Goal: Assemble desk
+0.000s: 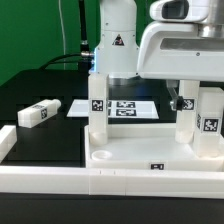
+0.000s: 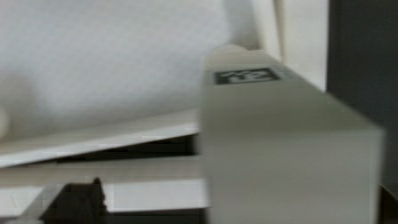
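Bright even light; wrist view blurry, ext. view sharper.

The tabletop [image 1: 130, 155] lies at the table's [image 1: 40, 100] front edge, with upright legs [image 1: 97, 108] standing in it at both ends. Another leg [image 1: 34, 114] lies loose towards the exterior view's left. The marker board [image 1: 125, 107] lies behind the tabletop.

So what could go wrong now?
The robot arm hangs close over the white square block legs standing on the white plastic tray-like tabletop; it might bump one loose. The fourth white block leg lies on its side on the black table, maybe awkward to grab.
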Controlling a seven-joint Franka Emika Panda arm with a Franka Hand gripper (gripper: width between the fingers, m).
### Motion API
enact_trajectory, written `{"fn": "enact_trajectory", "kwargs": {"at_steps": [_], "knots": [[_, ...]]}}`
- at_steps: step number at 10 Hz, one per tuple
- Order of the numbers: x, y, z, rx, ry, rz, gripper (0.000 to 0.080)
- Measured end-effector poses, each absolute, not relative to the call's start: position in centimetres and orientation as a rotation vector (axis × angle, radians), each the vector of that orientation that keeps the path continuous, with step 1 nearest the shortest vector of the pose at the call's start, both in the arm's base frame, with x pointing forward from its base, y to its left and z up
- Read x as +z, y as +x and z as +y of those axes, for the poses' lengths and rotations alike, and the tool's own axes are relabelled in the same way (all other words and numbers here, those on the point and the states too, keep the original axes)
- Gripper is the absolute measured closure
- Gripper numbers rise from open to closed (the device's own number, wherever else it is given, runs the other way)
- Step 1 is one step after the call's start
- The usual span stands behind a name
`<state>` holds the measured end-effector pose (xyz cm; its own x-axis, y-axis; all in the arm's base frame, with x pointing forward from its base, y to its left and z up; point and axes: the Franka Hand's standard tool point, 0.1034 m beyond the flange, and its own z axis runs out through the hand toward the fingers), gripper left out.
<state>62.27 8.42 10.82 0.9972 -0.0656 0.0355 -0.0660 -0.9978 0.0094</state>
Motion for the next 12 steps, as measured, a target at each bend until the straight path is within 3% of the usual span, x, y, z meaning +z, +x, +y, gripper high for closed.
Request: {"fn": "enact_trajectory", "kwargs": {"at_steps": [3, 5, 12], "knots": [[13.6, 61.8, 3.5, 0.084, 3.133, 0.013, 0.0150], [14.0, 61.7, -0.8, 0.092, 3.119, 0.030, 0.0150], [14.0, 61.4, -0.6, 0.080, 3.122, 0.027, 0.0150]]}}
